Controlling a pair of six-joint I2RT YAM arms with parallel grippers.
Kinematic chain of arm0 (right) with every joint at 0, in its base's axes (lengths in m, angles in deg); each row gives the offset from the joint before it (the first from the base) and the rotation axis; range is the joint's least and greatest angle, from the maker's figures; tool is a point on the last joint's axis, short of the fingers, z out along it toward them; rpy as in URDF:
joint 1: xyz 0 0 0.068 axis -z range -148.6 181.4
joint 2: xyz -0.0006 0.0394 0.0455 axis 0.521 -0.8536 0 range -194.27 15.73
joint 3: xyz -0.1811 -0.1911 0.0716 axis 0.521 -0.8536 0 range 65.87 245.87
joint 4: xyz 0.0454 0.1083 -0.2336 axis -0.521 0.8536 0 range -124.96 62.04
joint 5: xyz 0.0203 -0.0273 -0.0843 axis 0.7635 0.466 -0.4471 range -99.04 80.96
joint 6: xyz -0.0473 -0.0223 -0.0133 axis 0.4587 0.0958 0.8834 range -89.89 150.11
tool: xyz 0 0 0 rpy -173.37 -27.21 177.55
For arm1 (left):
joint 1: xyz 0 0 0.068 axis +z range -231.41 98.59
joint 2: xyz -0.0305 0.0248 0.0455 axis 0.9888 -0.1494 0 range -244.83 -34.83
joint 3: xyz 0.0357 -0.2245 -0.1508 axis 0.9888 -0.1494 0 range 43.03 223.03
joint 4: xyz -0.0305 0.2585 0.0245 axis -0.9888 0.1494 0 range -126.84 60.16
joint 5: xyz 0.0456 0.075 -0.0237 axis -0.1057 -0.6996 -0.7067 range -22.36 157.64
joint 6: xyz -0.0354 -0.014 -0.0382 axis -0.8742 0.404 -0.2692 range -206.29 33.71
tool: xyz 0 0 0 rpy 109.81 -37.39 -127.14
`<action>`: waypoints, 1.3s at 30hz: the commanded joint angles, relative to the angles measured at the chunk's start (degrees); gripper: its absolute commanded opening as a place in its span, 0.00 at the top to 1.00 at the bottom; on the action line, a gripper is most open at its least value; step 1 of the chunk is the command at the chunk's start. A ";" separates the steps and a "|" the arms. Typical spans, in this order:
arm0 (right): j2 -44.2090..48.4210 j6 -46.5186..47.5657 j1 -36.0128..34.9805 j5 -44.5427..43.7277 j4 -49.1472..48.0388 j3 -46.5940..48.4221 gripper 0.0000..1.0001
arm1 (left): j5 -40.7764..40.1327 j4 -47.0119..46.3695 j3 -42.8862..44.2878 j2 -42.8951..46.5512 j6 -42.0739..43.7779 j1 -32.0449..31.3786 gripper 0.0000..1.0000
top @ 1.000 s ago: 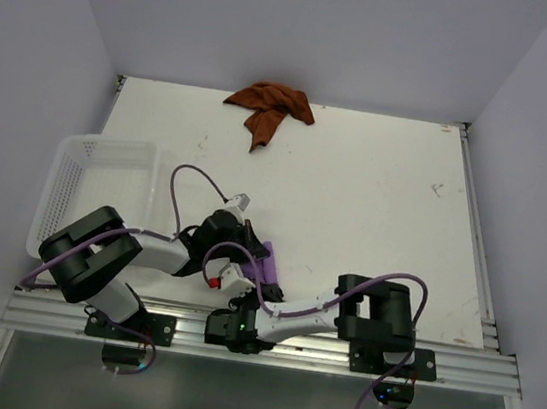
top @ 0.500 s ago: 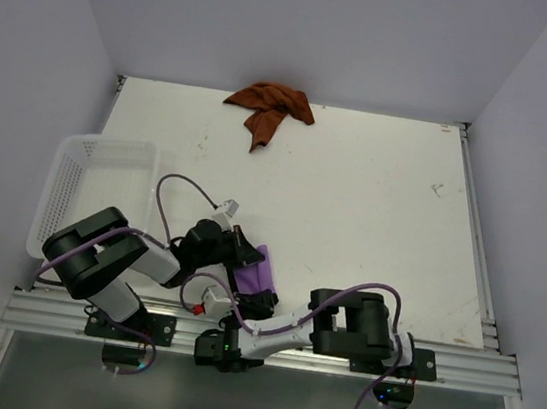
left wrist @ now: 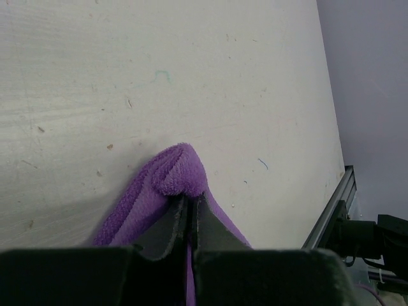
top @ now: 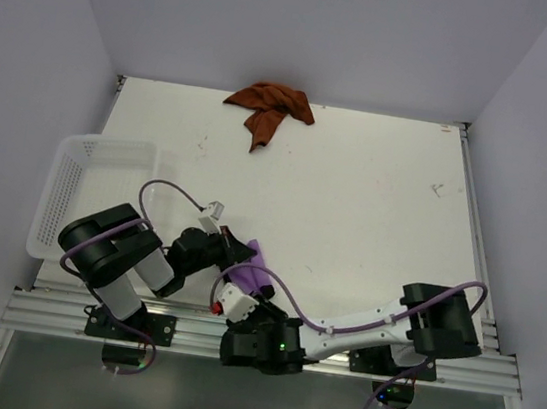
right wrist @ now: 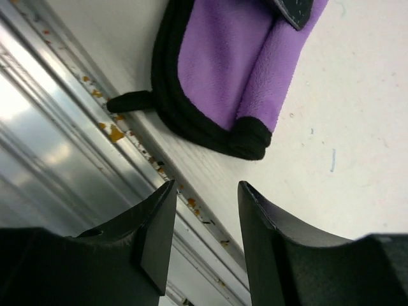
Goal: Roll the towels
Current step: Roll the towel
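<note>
Left gripper (left wrist: 189,203) pinches purple towel (right wrist: 220,70), looks part rolled. Right gripper (right wrist: 205,194) spread, empty. Next probably: grab purple towel with right gripper too.

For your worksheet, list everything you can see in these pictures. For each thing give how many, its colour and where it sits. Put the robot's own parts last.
purple soft cloth towel with black edging: one, purple and black, near edge of the table, folded over
rust orange-brown crumpled cloth towel: one, orange-brown, far edge of the table
white perforated plastic basket: one, white, left edge of the table
white flat table: one, white, under everything
left gripper: one, black, shut on the purple towel's fold
right gripper: one, black, open, close to the towel's black-edged end but apart from it
</note>
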 commanded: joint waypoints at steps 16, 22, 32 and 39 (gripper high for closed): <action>33.53 -16.00 26.12 31.46 -37.02 -31.44 0.68 | -5.05 -1.54 -2.32 4.23 6.15 0.39 1.00; 28.43 -24.36 35.98 44.48 -52.14 -35.58 0.61 | -5.05 -1.53 -2.33 4.59 6.60 0.39 1.00; 16.39 -26.83 38.54 47.57 -60.76 -35.23 0.53 | -4.70 -3.20 -3.03 3.53 6.77 0.31 1.00; 9.44 -27.19 38.62 50.03 -64.80 -35.05 0.51 | -4.88 -2.06 -3.29 4.59 7.56 0.31 1.00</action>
